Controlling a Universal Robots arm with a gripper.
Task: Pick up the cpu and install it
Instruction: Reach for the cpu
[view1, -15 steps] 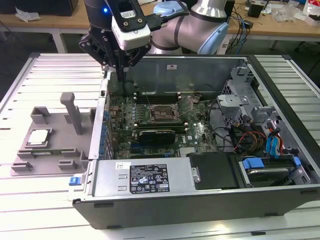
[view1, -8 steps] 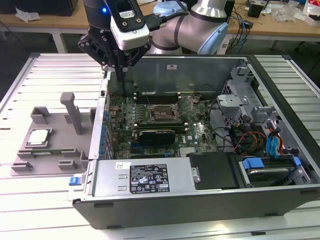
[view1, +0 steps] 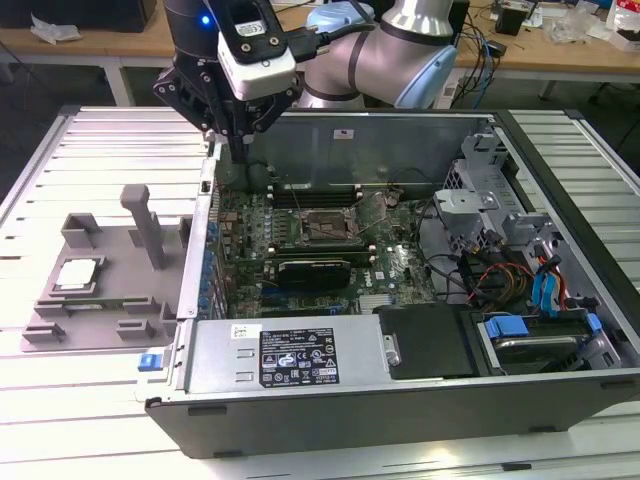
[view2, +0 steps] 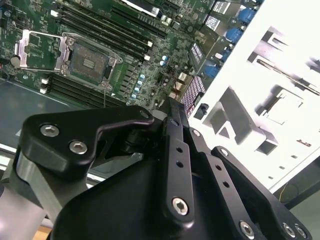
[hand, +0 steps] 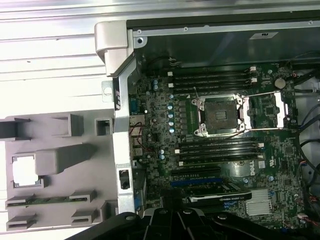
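The cpu, a small square chip with a pale silvery top, lies in a recess of the grey plastic tray at the exterior view's left, outside the computer case. In the first wrist view the cpu sits in the tray. The black socket frame with its metal bracket is on the green motherboard; both wrist views show this socket. My gripper hangs shut and holds nothing above the case's rear corner nearest the tray, well above the cpu. The black linkages of the gripper converge to a tip.
The open case wall stands between the tray and the motherboard. A tall grey post rises from the tray. Cables, a drive cage and a power supply fill the case's other parts. The slatted metal table surrounds everything.
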